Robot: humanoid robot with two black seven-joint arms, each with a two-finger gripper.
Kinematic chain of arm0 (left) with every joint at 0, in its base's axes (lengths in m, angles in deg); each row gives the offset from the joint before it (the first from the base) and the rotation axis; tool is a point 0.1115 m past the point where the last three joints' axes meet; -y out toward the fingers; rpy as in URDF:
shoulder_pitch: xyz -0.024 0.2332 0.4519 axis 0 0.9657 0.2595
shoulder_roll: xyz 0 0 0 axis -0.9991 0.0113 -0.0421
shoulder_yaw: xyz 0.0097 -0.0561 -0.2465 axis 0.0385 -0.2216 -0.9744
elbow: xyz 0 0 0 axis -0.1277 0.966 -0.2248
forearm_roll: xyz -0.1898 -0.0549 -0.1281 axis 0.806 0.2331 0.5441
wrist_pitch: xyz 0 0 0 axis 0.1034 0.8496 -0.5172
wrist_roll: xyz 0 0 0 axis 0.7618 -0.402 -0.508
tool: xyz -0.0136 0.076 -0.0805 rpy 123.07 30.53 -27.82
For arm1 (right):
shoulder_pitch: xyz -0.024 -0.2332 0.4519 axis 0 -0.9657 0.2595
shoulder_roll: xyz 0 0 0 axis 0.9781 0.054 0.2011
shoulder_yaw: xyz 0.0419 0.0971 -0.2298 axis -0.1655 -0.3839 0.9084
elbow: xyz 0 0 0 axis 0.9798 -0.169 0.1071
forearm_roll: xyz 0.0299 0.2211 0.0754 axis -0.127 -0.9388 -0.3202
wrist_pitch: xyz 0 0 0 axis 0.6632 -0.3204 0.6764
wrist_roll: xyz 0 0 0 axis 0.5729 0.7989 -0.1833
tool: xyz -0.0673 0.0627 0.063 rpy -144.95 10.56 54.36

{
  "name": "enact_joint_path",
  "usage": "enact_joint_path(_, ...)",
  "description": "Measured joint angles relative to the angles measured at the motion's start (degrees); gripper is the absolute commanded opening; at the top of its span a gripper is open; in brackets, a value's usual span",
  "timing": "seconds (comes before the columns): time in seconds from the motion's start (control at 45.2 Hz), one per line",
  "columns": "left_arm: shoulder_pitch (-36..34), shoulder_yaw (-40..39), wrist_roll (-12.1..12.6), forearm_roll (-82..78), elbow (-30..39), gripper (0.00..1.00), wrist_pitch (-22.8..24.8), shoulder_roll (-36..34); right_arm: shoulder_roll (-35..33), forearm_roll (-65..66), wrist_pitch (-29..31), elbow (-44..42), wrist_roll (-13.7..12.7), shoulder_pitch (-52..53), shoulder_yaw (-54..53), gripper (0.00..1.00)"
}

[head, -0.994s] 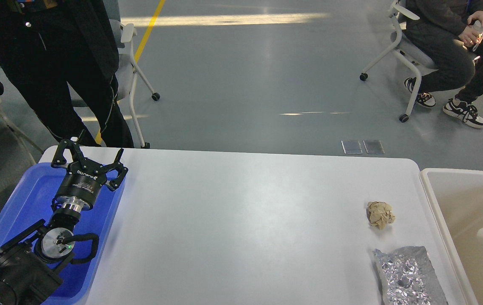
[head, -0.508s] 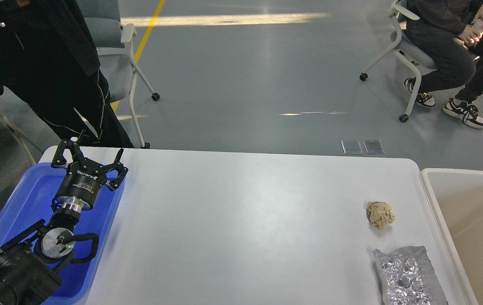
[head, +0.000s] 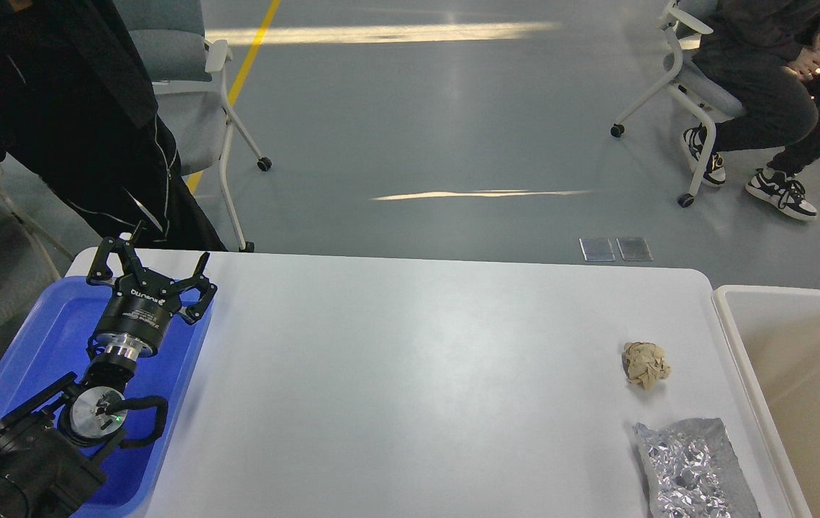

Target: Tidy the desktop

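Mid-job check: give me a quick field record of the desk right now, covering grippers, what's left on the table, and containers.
left gripper: open, empty, over the far end of the blue tray
right gripper: not in view
desktop: white, two items on it, both near its right side
item 1: crumpled brown paper ball, loose on the table
item 2: crinkled silver foil wrapper, nearer than the ball, partly cut off by the bottom edge
cream bin: beside the table's right edge; its visible part looks empty
status: both items not yet picked up
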Motion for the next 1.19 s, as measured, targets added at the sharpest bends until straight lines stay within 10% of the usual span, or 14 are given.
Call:
enact_joint_path(0.619, 0.00, 0.00, 0.00, 0.00, 0.00, 1.00, 0.04, 0.00, -15.41, -4.00, 1.45, 41.32, 6.20, -4.08, -28.34, 1.00)
enact_joint_path(1.193, 0.00, 0.00, 0.00, 0.01, 0.00, 1.00, 0.08, 0.00, 0.71, 9.16, 1.62, 57.97, 7.82, -4.67, -44.30, 1.00)
